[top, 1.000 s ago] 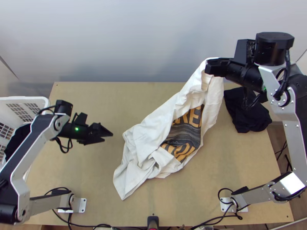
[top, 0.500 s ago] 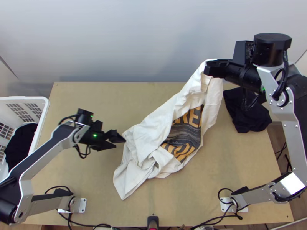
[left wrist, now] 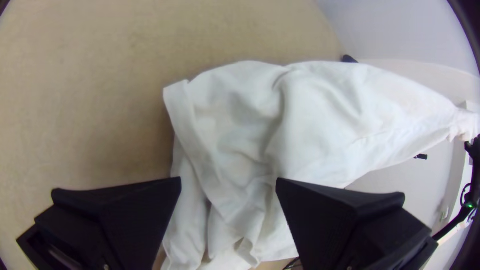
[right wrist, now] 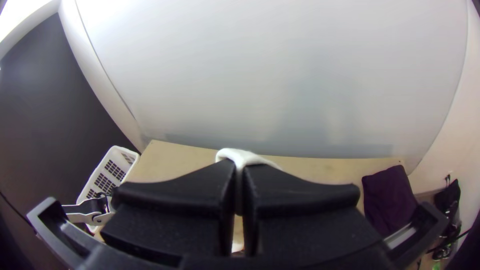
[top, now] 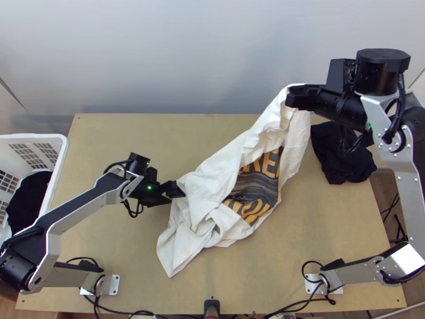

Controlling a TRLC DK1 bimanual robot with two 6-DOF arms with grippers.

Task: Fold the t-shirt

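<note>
T-shirt first, since it fills the middle of what I'm looking at: bunched, and running aslant from the table's near middle to its far right. Going left to right from my screen, I have the white basket at the left edge, with a dark cloth inside. Next comes my left gripper, right at the shirt's left side; in its wrist view the two fingers are spread wide, with white fabric between them from where I look. I can't tell whether they touch it. The shirt's near end lies crumpled on the wood, a loose corner pointing toward me. Right of that, the dark print with yellow letters faces up among the folds. Then the fabric rises to my right gripper, whose fingers pinch a bit of it above the table; which part, I can't say. Beyond, a second dark cloth lies bunched near the right edge.
</note>
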